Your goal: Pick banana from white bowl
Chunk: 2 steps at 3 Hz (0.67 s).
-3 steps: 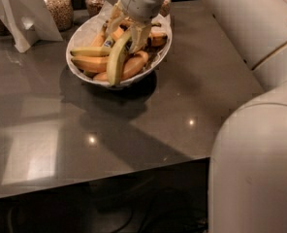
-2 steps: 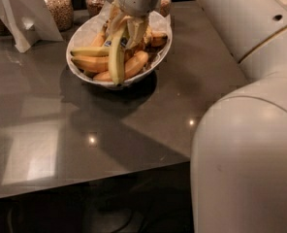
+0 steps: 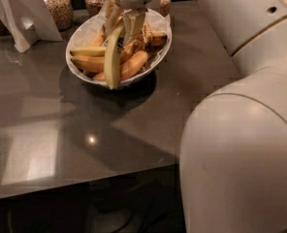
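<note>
The white bowl [image 3: 83, 32] stands at the back of the dark table and holds several bananas. My gripper [image 3: 125, 22] comes down from the top over the bowl's middle. Its fingers are shut on the upper end of the long greenish-yellow banana [image 3: 112, 57]. That banana hangs tilted from the gripper, and its lower tip reaches over the bowl's front rim. Shorter orange-yellow bananas [image 3: 134, 64] lie in the bowl beside and under it.
Glass jars of nuts [image 3: 59, 6] stand behind the bowl. A white folded card stand [image 3: 24, 13] is at the back left. My own thick white arm [image 3: 240, 149] fills the right foreground. The table's front edge [image 3: 85, 183] runs across the lower left.
My gripper, with the long banana in it, has shifted slightly up and to the left. My arm's lower segment has swung further into the right foreground.
</note>
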Each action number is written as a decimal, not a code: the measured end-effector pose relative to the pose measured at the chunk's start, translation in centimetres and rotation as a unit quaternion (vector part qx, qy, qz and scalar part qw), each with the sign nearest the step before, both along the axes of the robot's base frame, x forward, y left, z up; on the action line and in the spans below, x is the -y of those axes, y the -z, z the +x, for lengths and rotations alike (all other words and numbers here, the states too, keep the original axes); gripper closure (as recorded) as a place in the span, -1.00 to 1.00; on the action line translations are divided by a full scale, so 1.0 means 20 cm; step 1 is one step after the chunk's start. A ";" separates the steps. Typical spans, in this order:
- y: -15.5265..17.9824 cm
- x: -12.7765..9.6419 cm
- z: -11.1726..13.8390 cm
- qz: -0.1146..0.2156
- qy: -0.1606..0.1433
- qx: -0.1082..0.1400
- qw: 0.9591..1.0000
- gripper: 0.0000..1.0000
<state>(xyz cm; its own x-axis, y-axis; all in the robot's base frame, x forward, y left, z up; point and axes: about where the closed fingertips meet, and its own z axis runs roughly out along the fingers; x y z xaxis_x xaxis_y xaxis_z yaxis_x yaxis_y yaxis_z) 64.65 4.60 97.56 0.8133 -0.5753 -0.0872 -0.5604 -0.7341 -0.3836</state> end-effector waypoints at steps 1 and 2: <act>-0.12 0.06 -0.04 0.026 0.020 0.010 0.999 1.00; -0.23 0.15 -0.13 0.073 0.050 0.008 0.996 1.00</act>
